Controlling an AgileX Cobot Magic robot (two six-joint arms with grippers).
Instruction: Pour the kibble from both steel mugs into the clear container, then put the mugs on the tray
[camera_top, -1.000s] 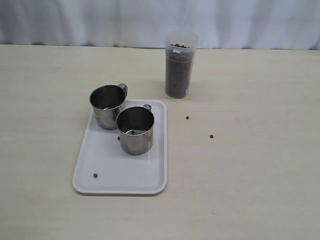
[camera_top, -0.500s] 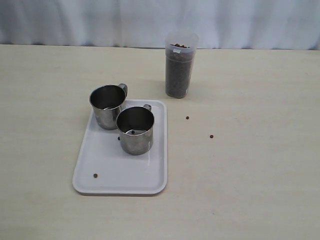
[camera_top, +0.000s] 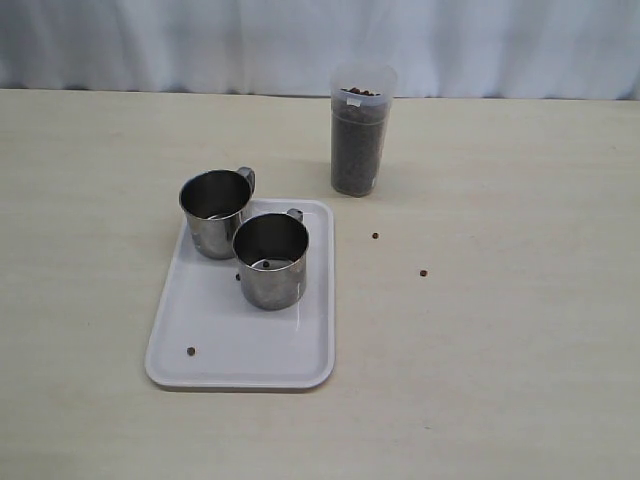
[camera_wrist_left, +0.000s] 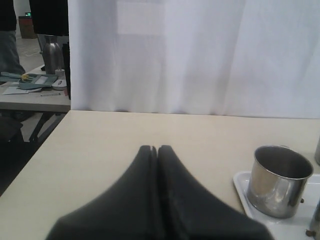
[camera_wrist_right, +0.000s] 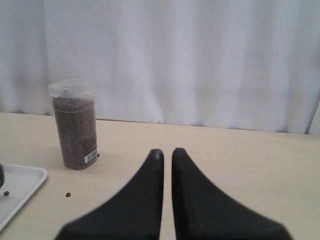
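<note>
Left pincer (camera_wrist_left: 157, 148) and right pincer (camera_wrist_right: 167, 151) both pressed together, holding nothing. Looks finished: steel mugs (camera_top: 270, 260) stand on the tray (camera_top: 230, 365) ahead of the left one, kibble (camera_top: 355, 160) fills the clear container (camera_top: 362, 85) ahead of the right.

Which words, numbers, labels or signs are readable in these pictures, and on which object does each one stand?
No text can be read in any view.
A barcode sticker low on the clear container: too small to read.
A white tag near that container's rim: blurred, unreadable.
The steel mugs and the tray: no markings seen.
</note>
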